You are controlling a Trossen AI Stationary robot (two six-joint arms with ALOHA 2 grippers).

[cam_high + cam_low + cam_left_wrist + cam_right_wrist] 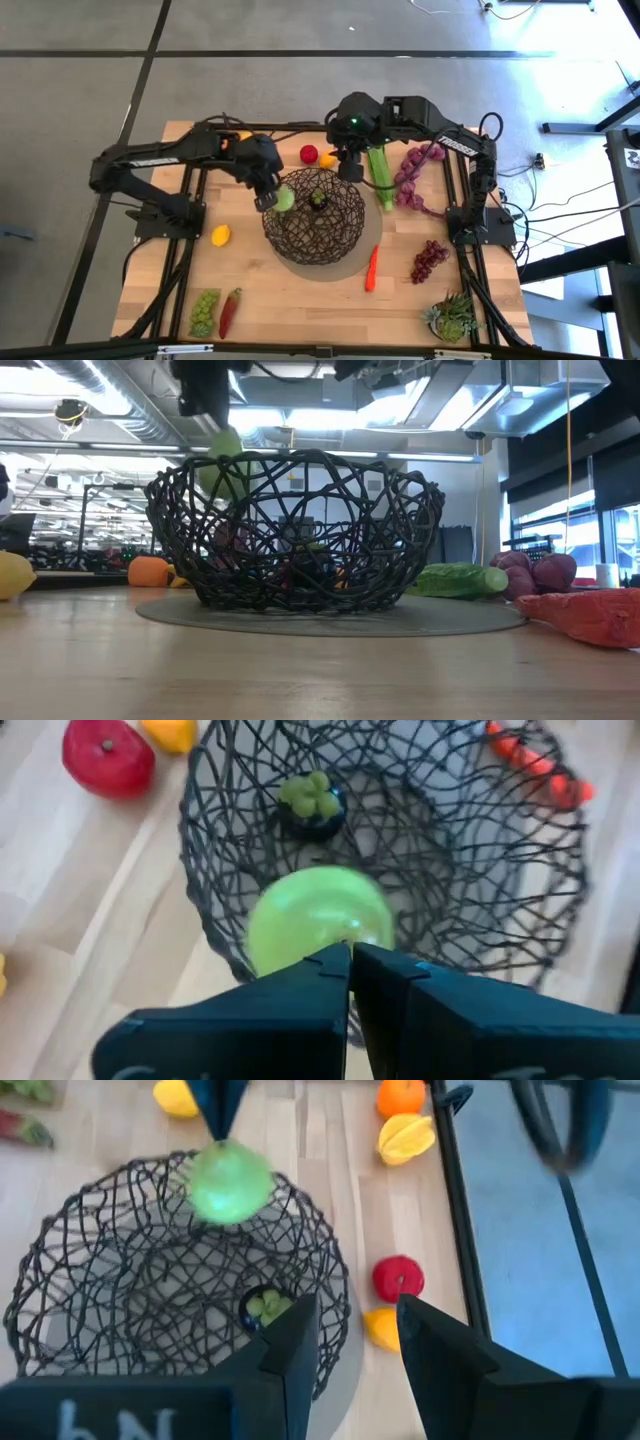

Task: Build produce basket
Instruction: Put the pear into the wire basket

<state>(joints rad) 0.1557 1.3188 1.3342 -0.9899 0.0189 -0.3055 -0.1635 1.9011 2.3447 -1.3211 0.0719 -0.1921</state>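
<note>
The basket (330, 240), a dark wire-mesh bowl on a grey round mat, stands mid-table. A small dark thing with green lobes (312, 800) lies on its bottom. My left gripper (274, 200) is shut on a green apple (286, 198), which hangs over the basket's left rim, at rim height in the low view (225, 460). My right gripper (355, 1340) stands open above the basket's far rim, nothing between its fingers. More produce lies around on the table: a red apple (310, 154), a lemon (221, 235) and a carrot (372, 268). My left gripper pinches the green apple at its top, around the stem spot (347, 930), between the free ends of its two shut fingers (220, 1115). The fingers slant down from the table's left side. The apple hangs below them, lifted clear over the basket's rim.
Green grapes (205, 312) and a red chilli (230, 312) lie near left. Purple grapes (430, 260) and a spiky succulent (452, 318) are near right. A green stalk (380, 175) and purple produce (415, 175) lie far right, an orange (243, 136) far left.
</note>
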